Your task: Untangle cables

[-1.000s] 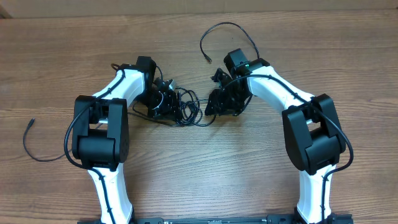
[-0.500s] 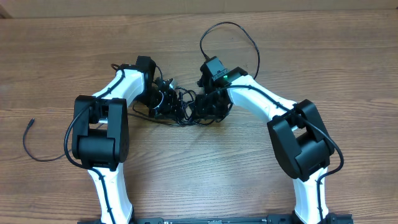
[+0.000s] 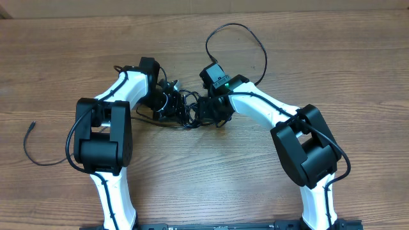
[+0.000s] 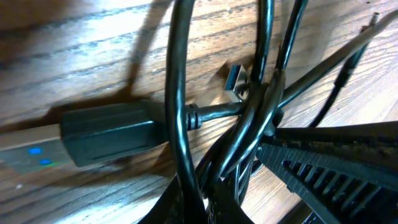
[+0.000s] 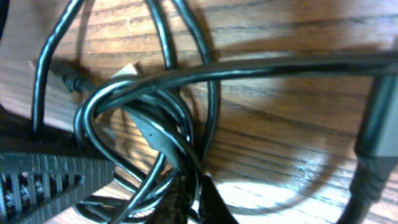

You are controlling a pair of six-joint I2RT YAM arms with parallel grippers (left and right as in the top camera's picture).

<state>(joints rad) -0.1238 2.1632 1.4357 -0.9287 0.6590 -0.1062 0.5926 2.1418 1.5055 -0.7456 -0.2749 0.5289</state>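
Only overhead shows loop (image 3: pixel 236 24) beyond tangled cables (image 3: pixel 189 110)

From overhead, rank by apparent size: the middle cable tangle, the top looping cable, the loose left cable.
1. Top looping cable and middle cable tangle: similar spread, and the tangle is partly covered, so unranked.
2. Loose left cable: smallest.

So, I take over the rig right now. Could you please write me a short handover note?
Left gripper: shut on the cable bunch, at its left side.
Right gripper: shut but empty, against the same bunch, at its right side.
Done: a loose cable lies apart at the left of the table. A looped cable arcs out beyond the right arm.
Left: the bunch in the middle is knotted, so it probably needs gentle pulling apart.
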